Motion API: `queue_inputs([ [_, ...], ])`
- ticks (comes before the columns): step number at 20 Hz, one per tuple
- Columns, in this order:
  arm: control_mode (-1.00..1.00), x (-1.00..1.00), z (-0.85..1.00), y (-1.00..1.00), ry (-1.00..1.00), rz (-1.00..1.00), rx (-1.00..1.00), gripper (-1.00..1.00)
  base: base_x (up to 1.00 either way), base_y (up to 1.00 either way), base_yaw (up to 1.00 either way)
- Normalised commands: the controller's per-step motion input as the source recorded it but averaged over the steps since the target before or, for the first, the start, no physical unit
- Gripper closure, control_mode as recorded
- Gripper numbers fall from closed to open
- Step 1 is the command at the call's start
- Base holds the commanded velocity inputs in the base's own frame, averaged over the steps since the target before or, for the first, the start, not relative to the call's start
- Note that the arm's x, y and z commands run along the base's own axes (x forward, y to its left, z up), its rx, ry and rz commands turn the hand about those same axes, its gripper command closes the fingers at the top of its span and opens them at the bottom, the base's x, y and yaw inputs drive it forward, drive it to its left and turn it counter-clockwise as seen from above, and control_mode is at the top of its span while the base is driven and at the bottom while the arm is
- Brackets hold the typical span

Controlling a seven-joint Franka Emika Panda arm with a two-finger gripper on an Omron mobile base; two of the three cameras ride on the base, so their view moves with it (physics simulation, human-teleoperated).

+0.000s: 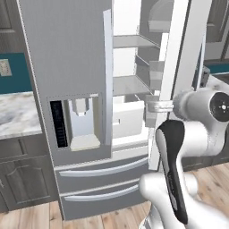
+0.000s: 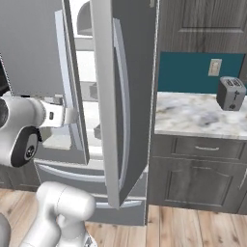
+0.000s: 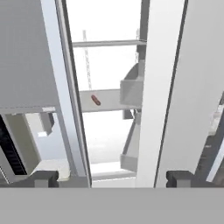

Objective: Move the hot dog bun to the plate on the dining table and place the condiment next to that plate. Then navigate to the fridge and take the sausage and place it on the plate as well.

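The fridge [image 1: 67, 53] stands straight ahead with its left door shut and its right door [image 2: 130, 96] swung partly out. Through the gap, a small red sausage [image 3: 95, 100] lies on a white middle shelf [image 3: 109, 100]. My gripper [image 3: 111, 178] is open, fingertips wide apart with nothing between them. It hovers just in front of the gap, level with the dispenser recess [image 1: 80, 120]. From the base, the gripper [image 1: 154, 106] sits at the open door's inner edge, and the hand [image 2: 62, 116] reaches in from the front. The hot dog bun, plate, dining table and condiment are out of view.
A marble counter [image 2: 193, 116] over grey cabinets runs to the right of the fridge, with a silver toaster [image 2: 230, 93] on it. Another counter [image 1: 15, 114] lies to the left. The open door [image 1: 179, 44] juts toward me, and its bins [image 3: 131, 92] narrow the gap.
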Motion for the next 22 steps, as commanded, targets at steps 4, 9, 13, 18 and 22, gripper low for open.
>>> queue_inputs([
  [4,-1.00,0.51,-0.28,0.80,0.25,-0.02,-0.16,-1.00,0.00,0.00,0.00],
  [9,-1.00,0.99,-0.66,0.07,0.15,-0.03,-0.08,-1.00,0.00,0.00,0.00],
  [13,-1.00,0.98,-0.76,0.00,0.12,-0.02,-0.03,-1.00,0.00,0.00,0.00],
  [18,-1.00,0.94,-0.65,-0.03,0.00,0.00,-0.02,-1.00,0.00,0.00,0.00],
  [22,-1.00,0.86,-0.32,-0.23,-0.01,0.00,0.00,-1.00,0.00,0.00,0.00],
])
